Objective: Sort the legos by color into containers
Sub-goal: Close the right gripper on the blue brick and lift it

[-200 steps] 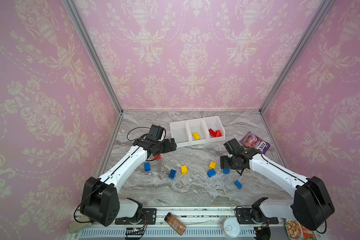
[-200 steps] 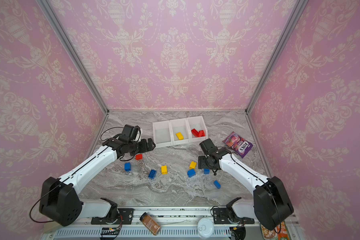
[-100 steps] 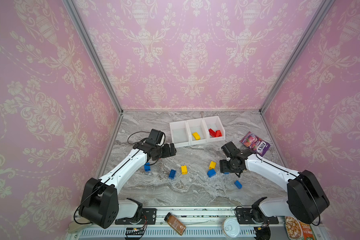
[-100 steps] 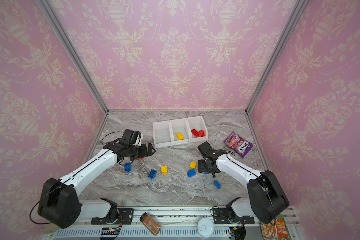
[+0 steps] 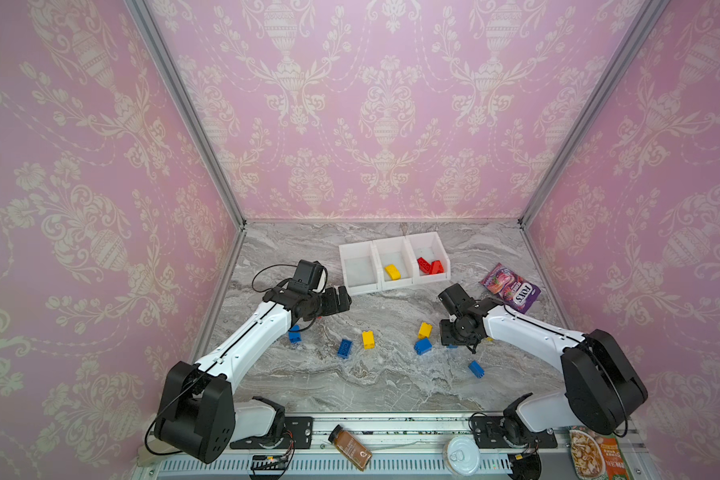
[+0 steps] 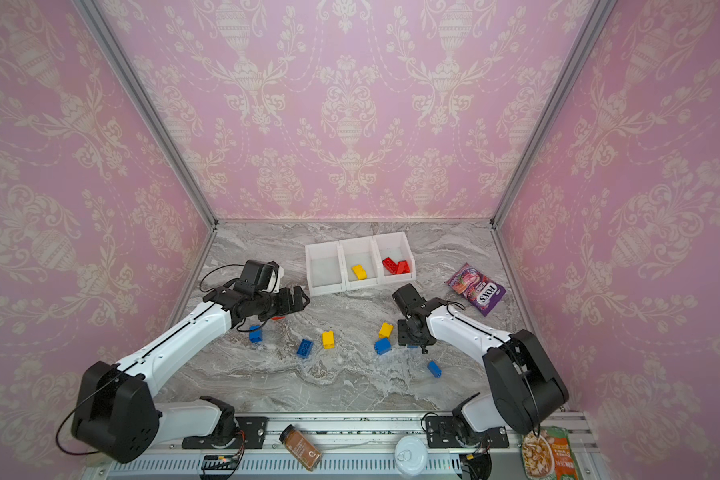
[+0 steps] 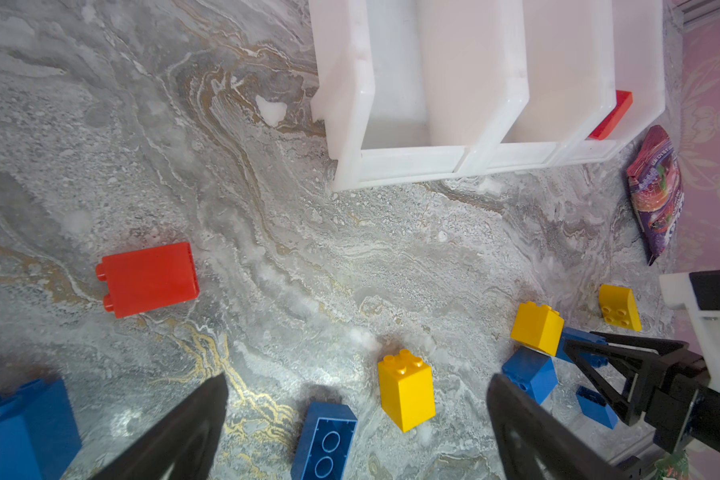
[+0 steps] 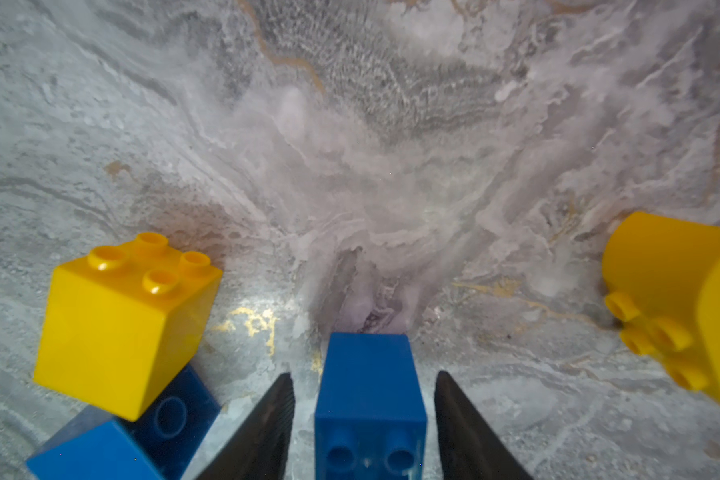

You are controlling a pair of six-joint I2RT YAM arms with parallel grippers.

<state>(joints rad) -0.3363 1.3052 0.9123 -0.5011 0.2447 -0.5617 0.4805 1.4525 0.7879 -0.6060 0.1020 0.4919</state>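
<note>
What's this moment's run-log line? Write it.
left gripper: open, empty | right gripper: closing, straddling blue lego | phase: pre-grasp

Arm links (image 5: 250, 340): smooth white shells, thin black line along each
Joints (image 5: 192, 403): black blocky housings
Cables (image 5: 259, 274): thin black loops
Fingers (image 8: 262, 432): black tapering wedges

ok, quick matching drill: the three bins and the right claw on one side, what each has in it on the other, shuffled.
Things (bins as seen in a top view):
1. leftmost bin
2. middle bin
3. rightmost bin
4. right claw

Contents:
A. red bricks
B. blue brick, lying on the table
C. no brick
D. one yellow brick

Pairs: 1-C, 2-D, 3-A, 4-B
</note>
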